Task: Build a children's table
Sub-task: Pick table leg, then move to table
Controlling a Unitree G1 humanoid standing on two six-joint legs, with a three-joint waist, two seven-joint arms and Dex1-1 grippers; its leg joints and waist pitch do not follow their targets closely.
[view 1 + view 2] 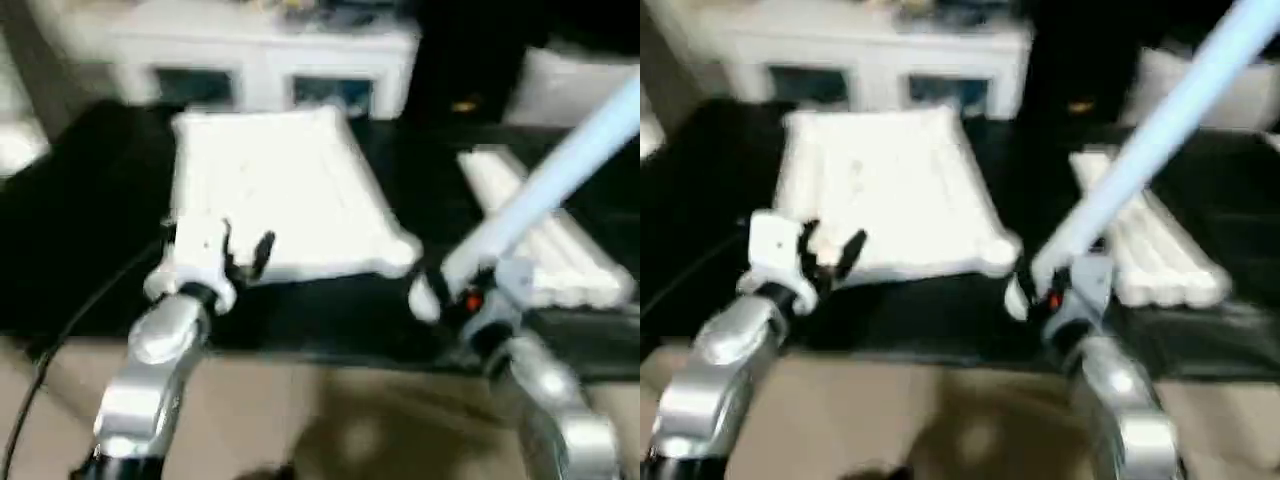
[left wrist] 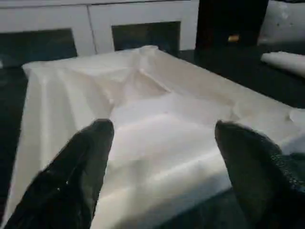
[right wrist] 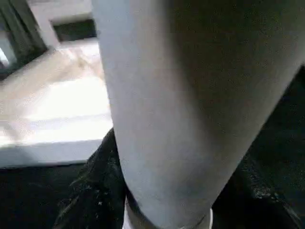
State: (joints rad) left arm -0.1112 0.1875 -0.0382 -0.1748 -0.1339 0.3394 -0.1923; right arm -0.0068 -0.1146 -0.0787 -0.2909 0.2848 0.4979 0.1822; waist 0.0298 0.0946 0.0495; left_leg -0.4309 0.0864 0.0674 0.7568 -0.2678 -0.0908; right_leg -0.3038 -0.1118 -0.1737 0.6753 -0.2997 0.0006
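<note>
Right end effector (image 1: 462, 290) clamps a leg (image 1: 545, 185); left end effector (image 1: 245, 250) spread over tabletop (image 1: 290, 190). Risk: long leg swings, misses corner socket.

No legible text, seemingly.

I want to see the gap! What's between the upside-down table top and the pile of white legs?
Just bare black mat separates the table top from the pile of legs, seen in both eye views.
</note>
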